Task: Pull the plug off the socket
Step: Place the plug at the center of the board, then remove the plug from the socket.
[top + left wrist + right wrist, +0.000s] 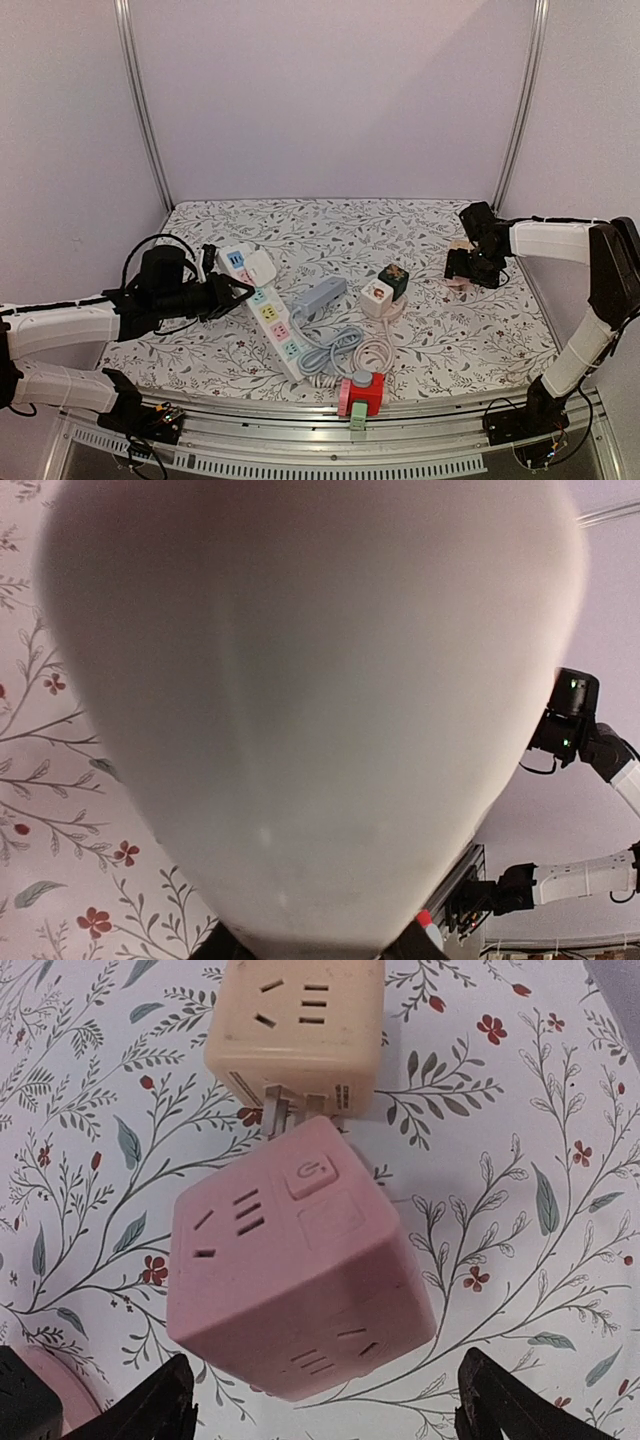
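A white plug [262, 266] sits in the top end of a long white power strip [278, 330]. My left gripper [243, 290] is at the strip's left side by this plug. In the left wrist view the strip's blurred white body [320, 700] fills the frame, and the two dark fingertips [215, 946] hug it, so the gripper [318, 950] looks shut on it. My right gripper [462, 272] is open and hovers over a pink socket cube [290, 1280]. A cream cube [300, 1030] lies against the pink one, its metal prongs [285, 1110] showing between them.
A grey power strip [320, 295] lies beside the white one. A white cube [376, 295] with a dark green cube [394, 278] stands mid-table. A red cube with a green plug [362, 392] sits at the front edge, with coiled cables [345, 350] behind it.
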Tool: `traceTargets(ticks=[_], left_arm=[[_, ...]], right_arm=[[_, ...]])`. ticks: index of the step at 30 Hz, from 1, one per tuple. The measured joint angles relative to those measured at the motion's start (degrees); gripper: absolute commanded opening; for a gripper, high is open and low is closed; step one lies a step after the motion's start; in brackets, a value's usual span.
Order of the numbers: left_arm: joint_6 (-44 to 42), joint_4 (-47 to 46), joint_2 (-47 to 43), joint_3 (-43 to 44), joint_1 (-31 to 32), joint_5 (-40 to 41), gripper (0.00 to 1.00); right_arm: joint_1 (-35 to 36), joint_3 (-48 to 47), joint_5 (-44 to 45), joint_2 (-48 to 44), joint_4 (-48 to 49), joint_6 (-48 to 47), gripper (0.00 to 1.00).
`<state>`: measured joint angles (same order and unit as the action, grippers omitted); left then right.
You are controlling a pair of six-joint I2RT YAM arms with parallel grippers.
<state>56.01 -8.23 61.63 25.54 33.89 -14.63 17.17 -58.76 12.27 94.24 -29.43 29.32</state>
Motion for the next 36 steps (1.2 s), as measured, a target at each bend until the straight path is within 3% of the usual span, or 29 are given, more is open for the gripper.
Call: traceTargets(ticks=[9,17,28,36], left_arm=[[-0.11,0.55,-0.42,0.02,-0.07,0.02,0.00],[-2.40,1.29,-1.07,0.87,-0.09,-1.81,0.00],[-7.04,2.32,-1.09,3.78,0.28,-5.77,0.00],[-8.24,1.81,1.73,5.81,1.99,-5.90,0.00]], right_arm=[[0.00,0.76,0.04,-1.70,0.31,-0.74,0.95],[1.44,0.87,-2.25,-11.39,-2.36,-4.74,0.95],[17.35,-2.38,-7.93,-26.99,-4.61,-7.50,0.94],[29.66,-8.79,-10.27,-22.47,0.02,-4.76,0.86]])
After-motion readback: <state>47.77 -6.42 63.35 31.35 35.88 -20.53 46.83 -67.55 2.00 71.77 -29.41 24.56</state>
